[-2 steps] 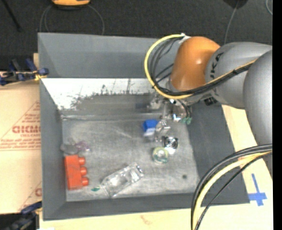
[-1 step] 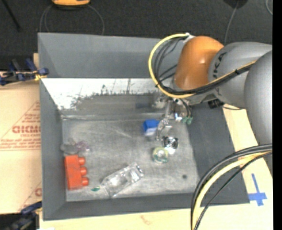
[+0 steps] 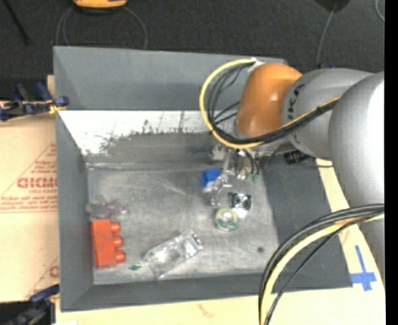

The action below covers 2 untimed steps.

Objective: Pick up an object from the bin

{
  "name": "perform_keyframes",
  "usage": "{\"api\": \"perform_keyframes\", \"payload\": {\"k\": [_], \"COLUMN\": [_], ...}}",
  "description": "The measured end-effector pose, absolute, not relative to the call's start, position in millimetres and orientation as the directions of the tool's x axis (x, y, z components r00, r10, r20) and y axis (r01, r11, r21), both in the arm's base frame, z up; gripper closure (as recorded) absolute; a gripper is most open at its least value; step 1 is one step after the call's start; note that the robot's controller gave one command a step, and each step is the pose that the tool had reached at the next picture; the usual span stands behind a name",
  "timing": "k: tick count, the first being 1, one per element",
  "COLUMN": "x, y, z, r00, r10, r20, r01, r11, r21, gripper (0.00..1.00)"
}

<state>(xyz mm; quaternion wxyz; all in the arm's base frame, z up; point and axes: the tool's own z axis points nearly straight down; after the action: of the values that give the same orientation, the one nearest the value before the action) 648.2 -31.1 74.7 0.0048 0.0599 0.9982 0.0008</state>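
Jaws hang by a blue piece (image 3: 210, 179); greenish ring (image 3: 226, 220) near.

Dull grey on the bin (image 3: 158, 80), dark scratches across its paler back wall. Orange-red on the studded block (image 3: 107, 243) at lower left; see-through lilac on the small piece (image 3: 105, 208) just above. Colourless clear plastic on the wrapper (image 3: 173, 252) at lower middle. Blue on the little bit (image 3: 210, 179) right of centre, pale green on the ring (image 3: 226, 220) below, black and white on the scrap (image 3: 240, 201) between. Orange on the wrist cover (image 3: 267, 100), silver-grey on the arm (image 3: 351, 114), black and yellow on the cables (image 3: 203, 103).
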Motion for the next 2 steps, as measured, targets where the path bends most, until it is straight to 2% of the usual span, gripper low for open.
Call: {"api": "perform_keyframes", "payload": {"k": [1, 2], "x": [650.2, 652.2], "y": [-32.5, -33.3], "z": [76.8, 79.4], "r00": [-0.993, -0.993], "r10": [0.117, 0.115], "r20": [-0.008, -0.015], "r01": [0.117, 0.115], "r11": [0.993, 0.993], "r21": [-0.001, -0.002], "gripper": [0.00, 1.00]}}
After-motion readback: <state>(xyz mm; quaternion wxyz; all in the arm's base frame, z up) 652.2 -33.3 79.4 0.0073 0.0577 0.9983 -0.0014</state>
